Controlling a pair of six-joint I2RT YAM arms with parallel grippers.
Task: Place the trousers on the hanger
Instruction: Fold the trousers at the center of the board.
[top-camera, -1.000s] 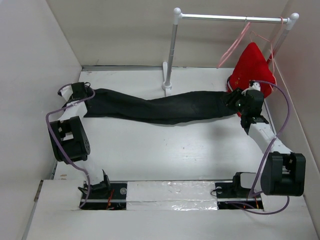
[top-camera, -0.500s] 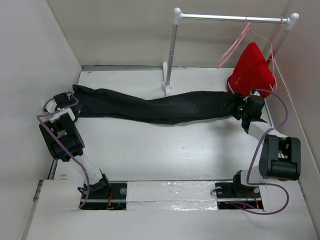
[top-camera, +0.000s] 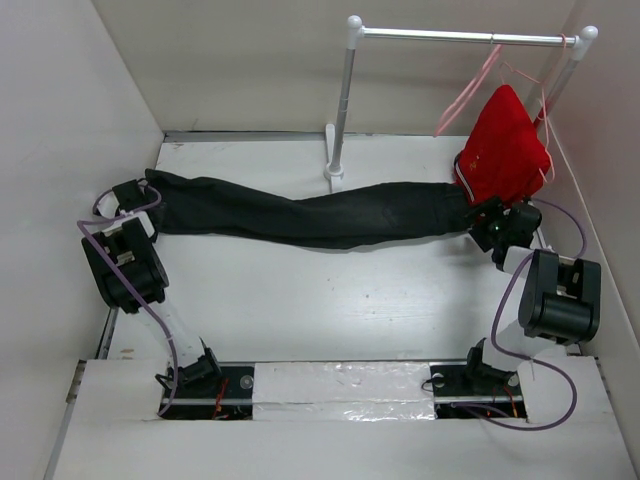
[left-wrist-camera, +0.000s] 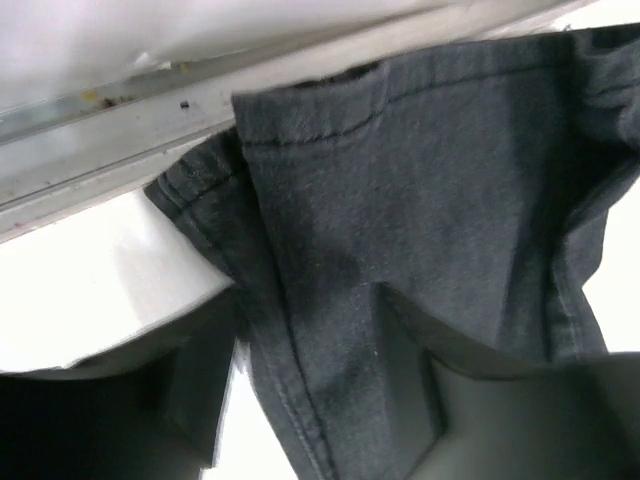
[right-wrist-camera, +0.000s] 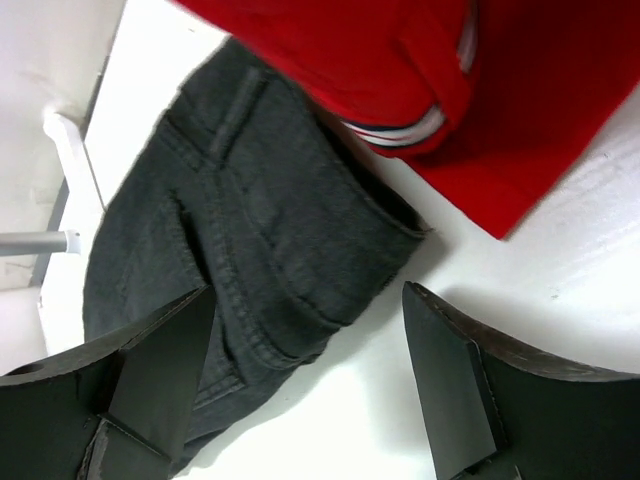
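Note:
The black trousers (top-camera: 300, 210) lie stretched across the table from left to right. Their cuff end (left-wrist-camera: 420, 180) fills the left wrist view, and a hemmed fold runs between the spread fingers of my left gripper (left-wrist-camera: 320, 380), which stands open at the trousers' left end (top-camera: 133, 195). My right gripper (right-wrist-camera: 305, 350) is open too. Its left finger overlaps the waist end (right-wrist-camera: 250, 200) and its right finger stands over bare table, at the trousers' right end (top-camera: 492, 222). The pale-pink hanger (top-camera: 468, 95) hangs from the rail, bare.
A red garment (top-camera: 505, 145) hangs on another thin hanger and droops onto the table beside the waist end (right-wrist-camera: 450, 80). The rail (top-camera: 455, 37) stands on a white post (top-camera: 342, 110) behind the trousers. White walls close in left, right and back.
My right gripper has opened, come down by the waist end and drawn back toward its base. The left gripper has shifted left but is still at the cuff end.

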